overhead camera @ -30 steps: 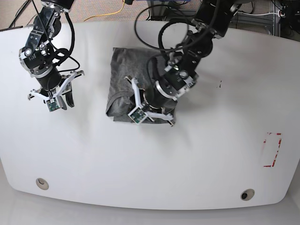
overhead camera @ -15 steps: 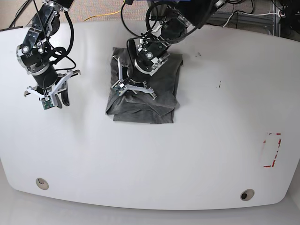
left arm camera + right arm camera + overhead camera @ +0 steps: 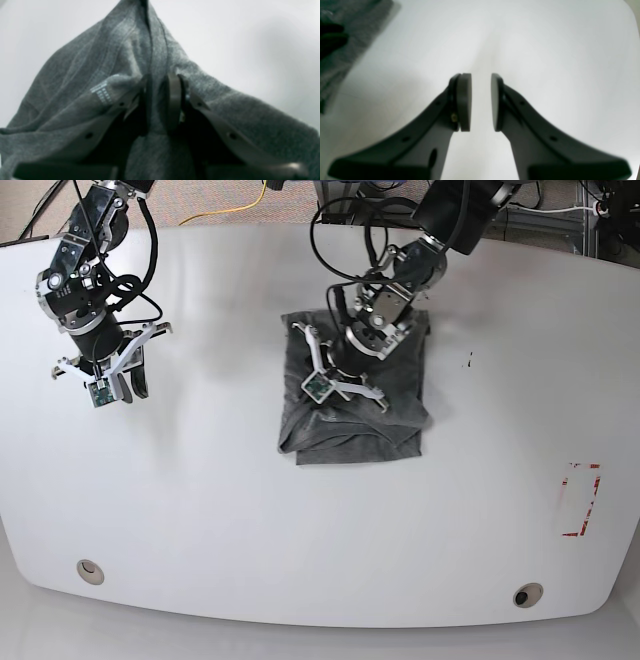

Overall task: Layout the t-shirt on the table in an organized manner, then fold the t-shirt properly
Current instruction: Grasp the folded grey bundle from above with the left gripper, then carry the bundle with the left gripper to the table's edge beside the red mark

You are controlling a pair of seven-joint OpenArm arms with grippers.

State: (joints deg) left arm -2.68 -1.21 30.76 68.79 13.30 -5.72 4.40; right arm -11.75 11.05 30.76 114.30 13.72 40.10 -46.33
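Left gripper (image 3: 160, 105) pinches a t-shirt (image 3: 355, 405) fold to shift it; right gripper (image 3: 481, 102) (slightly parted, empty) waits aside.

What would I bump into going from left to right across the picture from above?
right gripper → t-shirt → red tape mark, the last two lying on the white table.
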